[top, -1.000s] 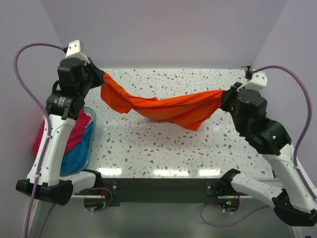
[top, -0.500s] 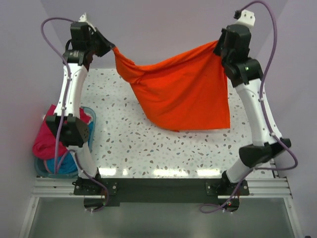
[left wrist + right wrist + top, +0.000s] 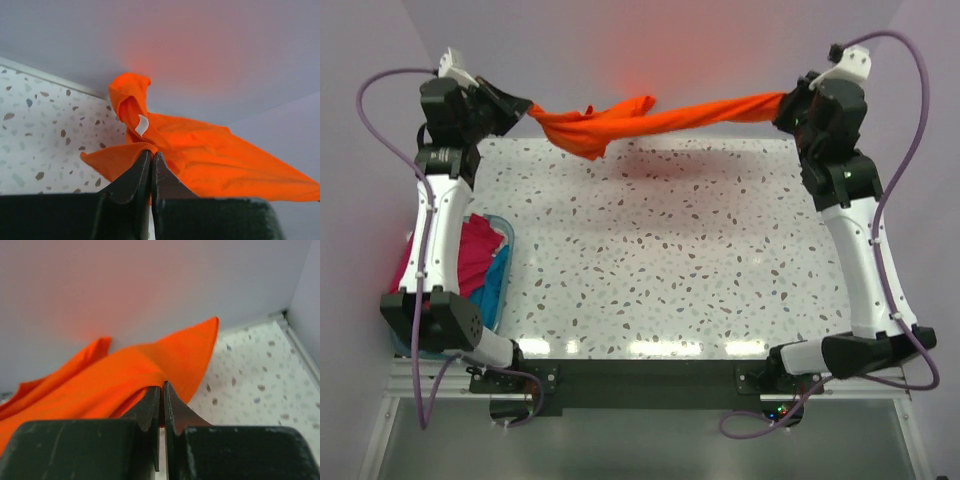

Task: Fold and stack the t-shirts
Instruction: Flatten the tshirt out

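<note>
Robot arms at work on laundry: the left gripper [image 3: 150, 155] is being shown clenched on a bunched edge of the orange t-shirt [image 3: 650, 118], its two dark fingers pressed together with cloth pinched at their tips. A small white label [image 3: 142, 125] is being displayed just above the pinch in the left wrist view. The right gripper [image 3: 162, 386] is likewise being seen closed on the opposite end of the garment, with a fold of orange being squeezed between its tips.

Between the two raised arms the shirt is being stretched into a twisted, rope-like band. It is being held up in the air along the far edge of the speckled table [image 3: 670, 270], in front of the pale back wall [image 3: 650, 40]. The cloth is being gathered thickest near the left gripper, where a loose lump is drooping a little; toward the right gripper it is being drawn narrow and taut. A faint orange glow is being thrown on the wall behind it, and a soft shadow is being cast on the tabletop below.

At the table's left side, well apart from the stretched shirt, a magenta-pink t-shirt [image 3: 475, 252] and some teal-blue cloth [image 3: 492, 292] are being held in a pale blue plastic tub [image 3: 507, 232], partly hidden by the left arm. Purple cables [image 3: 380, 100] are being looped out from both wrists.
</note>
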Controlling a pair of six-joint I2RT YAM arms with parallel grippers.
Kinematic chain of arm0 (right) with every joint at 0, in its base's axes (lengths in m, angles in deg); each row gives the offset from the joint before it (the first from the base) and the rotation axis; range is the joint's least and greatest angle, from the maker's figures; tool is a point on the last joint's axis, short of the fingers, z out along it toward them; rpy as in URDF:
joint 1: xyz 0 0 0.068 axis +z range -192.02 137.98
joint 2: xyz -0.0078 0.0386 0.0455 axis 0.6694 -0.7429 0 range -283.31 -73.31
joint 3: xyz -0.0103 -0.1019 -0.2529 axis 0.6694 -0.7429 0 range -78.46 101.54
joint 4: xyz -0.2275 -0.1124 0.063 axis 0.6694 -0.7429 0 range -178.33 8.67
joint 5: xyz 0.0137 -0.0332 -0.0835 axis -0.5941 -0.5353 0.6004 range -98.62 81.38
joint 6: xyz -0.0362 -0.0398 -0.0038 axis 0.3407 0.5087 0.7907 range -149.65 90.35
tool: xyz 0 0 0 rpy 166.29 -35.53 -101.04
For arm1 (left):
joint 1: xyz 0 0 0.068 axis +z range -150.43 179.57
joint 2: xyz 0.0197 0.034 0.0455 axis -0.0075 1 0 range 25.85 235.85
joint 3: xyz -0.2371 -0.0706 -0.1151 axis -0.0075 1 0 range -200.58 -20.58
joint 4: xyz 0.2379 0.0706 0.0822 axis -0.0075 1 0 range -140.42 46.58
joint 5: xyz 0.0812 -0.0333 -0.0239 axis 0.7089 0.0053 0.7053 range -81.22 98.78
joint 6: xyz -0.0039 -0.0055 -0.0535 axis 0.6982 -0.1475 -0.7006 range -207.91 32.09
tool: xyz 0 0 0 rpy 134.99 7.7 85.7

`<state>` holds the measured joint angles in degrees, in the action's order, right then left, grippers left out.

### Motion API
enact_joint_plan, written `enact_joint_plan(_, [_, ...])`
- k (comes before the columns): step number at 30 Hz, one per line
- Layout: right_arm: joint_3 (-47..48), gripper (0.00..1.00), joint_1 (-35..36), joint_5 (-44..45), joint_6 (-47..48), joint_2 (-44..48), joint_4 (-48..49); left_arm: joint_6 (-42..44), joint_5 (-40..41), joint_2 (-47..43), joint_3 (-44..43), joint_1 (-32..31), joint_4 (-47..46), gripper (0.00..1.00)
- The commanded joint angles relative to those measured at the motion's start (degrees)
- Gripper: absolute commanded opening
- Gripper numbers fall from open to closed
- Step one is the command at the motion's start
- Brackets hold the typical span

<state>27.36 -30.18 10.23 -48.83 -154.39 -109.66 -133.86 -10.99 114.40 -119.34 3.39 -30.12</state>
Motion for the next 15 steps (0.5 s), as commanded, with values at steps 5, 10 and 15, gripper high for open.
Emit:
enact_joint_plan(5, [-35.83,0.00,-2.25,-2.41,-7.89,8.66,3.37,-1.68,1.76,-14.19,33.78,-0.12,-8.77,0.00])
enact_joint_plan(10, [-39.03,0.00,-3.66,-6.97,-8.07,-1.96,2.15,-3.27,-1.32,-7.20,47.69,-0.39,-17.73,0.31])
enact_joint_plan(15, [-33.85,0.31,-3.75,-8.39,-6.58,-9.71,-0.39,2.00,1.30,-4.61,43.74,-1.79,-12.75,0.66])
